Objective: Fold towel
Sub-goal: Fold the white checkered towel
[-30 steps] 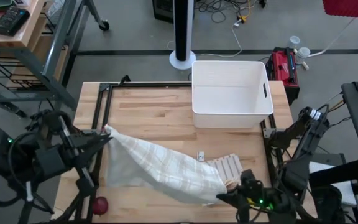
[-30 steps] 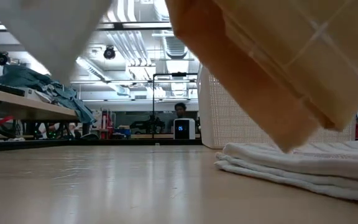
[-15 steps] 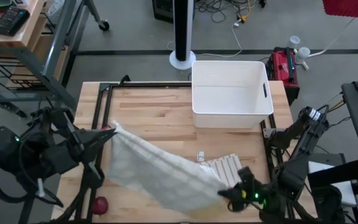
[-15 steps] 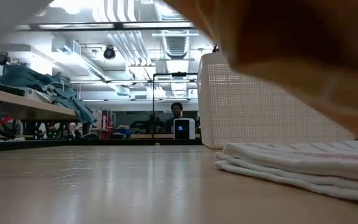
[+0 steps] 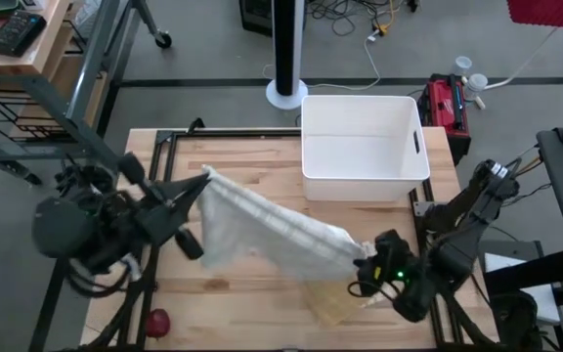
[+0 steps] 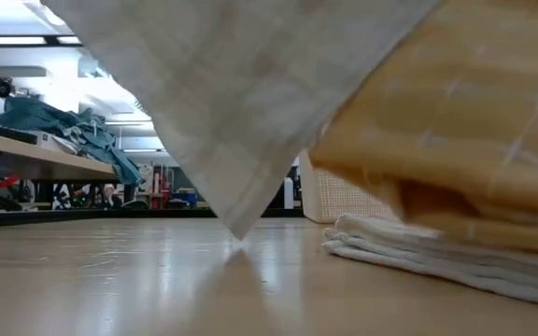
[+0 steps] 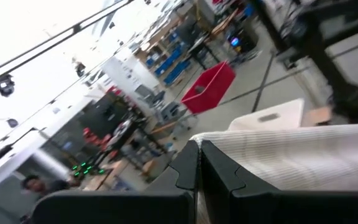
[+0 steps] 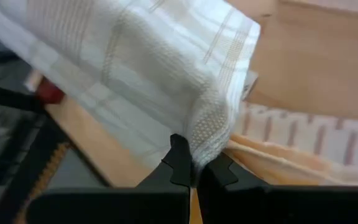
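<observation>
A white towel with faint beige stripes [image 5: 262, 230] hangs stretched between my two grippers above the table's middle. My left gripper [image 5: 203, 180] is shut on its left end; my right gripper [image 5: 368, 266] is shut on its right end. In the low view the towel's hanging lower edge [image 6: 241, 229] comes down close to the tabletop; I cannot tell whether it touches. A pile of folded towels [image 6: 437, 247] lies flat on the table under the right gripper, with a yellowish cloth [image 5: 335, 303] showing there from above. My left gripper pinches the towel's left upper corner [image 7: 213, 146] between its two fingers, coming in about level from the table's left. The cloth runs away from the fingers toward the other arm and hangs below them. My right gripper pinches a bunched corner of the towel [image 8: 204, 146] between its two fingertips, slanting down from the table's near right. Several gathered layers show at the pinch. The cloth spreads away from the fingers and hangs clear of the pile below.
A white bin [image 5: 365, 147] stands at the table's far right. A small red object [image 5: 156, 321] lies at the near left corner. Bare wood [image 5: 242, 161] lies at the far left and middle of the table.
My left gripper has gone toward the table's right and far edge, carrying its corner inward. My right gripper has gone toward the far edge and tipped downward. The towel, which sagged toward the near edge, now hangs between them over the table's middle.
</observation>
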### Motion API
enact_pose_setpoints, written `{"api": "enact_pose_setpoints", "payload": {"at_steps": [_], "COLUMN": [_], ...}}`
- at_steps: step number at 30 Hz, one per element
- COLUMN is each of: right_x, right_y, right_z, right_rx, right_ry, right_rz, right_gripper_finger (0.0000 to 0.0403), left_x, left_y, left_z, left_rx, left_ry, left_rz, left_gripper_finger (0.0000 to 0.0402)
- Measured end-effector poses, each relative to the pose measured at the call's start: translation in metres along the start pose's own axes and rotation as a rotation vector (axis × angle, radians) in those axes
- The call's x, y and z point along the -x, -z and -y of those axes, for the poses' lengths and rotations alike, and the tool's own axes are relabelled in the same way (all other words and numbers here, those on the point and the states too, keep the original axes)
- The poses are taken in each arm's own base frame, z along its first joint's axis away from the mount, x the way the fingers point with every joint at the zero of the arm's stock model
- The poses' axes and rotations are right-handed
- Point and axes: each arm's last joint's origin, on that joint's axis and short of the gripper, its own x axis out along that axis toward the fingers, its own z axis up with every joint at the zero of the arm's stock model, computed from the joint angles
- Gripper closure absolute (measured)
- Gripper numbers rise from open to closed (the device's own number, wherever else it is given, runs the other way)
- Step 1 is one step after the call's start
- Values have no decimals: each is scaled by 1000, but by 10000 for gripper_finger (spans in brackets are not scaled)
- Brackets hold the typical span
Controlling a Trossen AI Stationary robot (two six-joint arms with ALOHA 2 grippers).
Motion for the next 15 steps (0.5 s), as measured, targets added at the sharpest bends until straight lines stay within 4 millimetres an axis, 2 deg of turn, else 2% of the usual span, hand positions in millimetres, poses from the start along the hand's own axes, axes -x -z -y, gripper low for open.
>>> {"api": "enact_pose_setpoints", "payload": {"at_steps": [6,12,15], "right_x": [-26,-39,-41], "right_y": [-6,-1,3], "right_z": [10,20,30], "right_rx": [113,151,210], "right_ry": [115,177,276], "right_rz": [-36,-91,-179], "right_gripper_finger": [403,402,384], "left_x": [-23,-31,-30], "left_y": [12,22,24], "left_z": [5,10,-3], "left_rx": [-35,-44,-2], "left_ry": [-24,-24,-105], "left_rz": [-34,-56,-98], "left_gripper_finger": [401,401,400]}}
